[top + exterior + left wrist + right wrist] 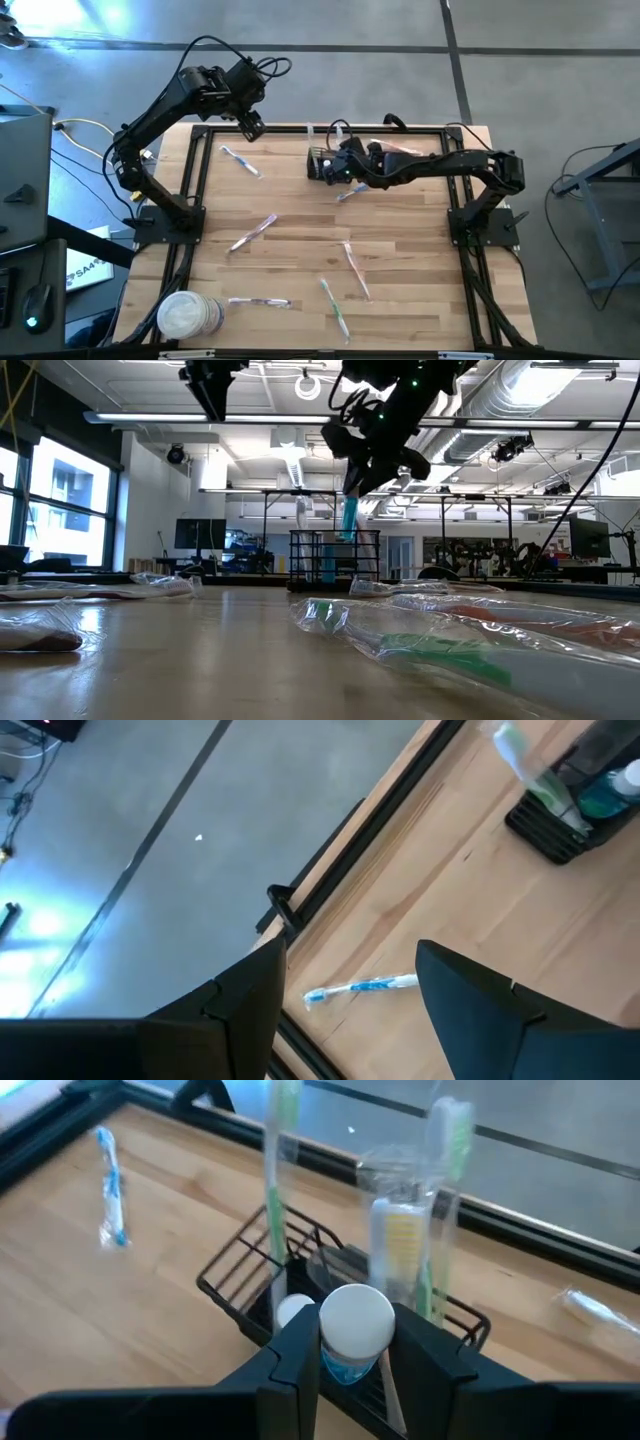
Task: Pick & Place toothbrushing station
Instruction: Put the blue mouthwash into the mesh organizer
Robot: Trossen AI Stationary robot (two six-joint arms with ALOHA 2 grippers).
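High view: right gripper point(330, 168) is seen over the toothbrushing station point(322, 164), a black mesh basket at the far edge of the table point(400, 290). The item held is not resolved here. Left gripper point(250, 126) is parked high, off the far-left corner, well apart from the basket. Wrapped toothbrushes are scattered nearer the front; a round white tub point(188, 315) sits at the front-left corner, far from either gripper.

Low view: right gripper point(352, 468) hangs above the basket point(335, 559); a blue-green item point(349, 515) is seen pointing down from it into the basket top. Whether its lower end rests on the basket floor cannot be told.

Left wrist view: fingers point(470, 1010) are seen spread, nothing between them. A blue toothbrush point(360, 987) lies on the wood ahead of the fingers; the basket point(560, 820) is further off.

Right wrist view: fingers point(290, 1370) are pinched on a white-capped tube w/ blue-green body point(355, 1330), held upright directly above the basket point(300, 1280). Two green brushes and a yellow one already stand in it, beyond the tube.

Judgement: step = lowering tube into basket. To be done well: tube kept vertical, descent aimed at a free slot on the gripper's side of the standing brushes, release only once the base is seated; otherwise tip-out or knocked brushes are likely.
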